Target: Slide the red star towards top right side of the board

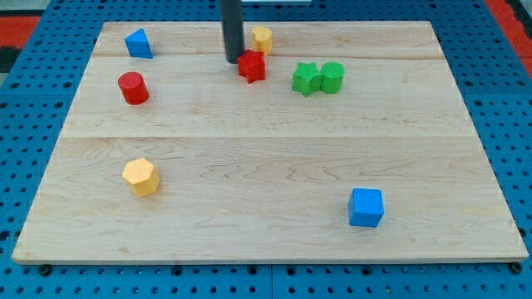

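1. my tip (233, 61), the lower end of a straight dark rod, touches the left side of the red star block (252, 66) near the top of the pale wooden board (266, 166).
2. a yellow block (262, 38) sits just behind the star.
3. a green star block (306, 79) touches a green cylinder block (332, 76) to the view's right.
4. a red cylinder block (132, 87) and a blue triangular block (138, 43) lie at the view's left.
5. a yellow hexagonal block (140, 176) and a blue cube block (366, 207) lie lower down.
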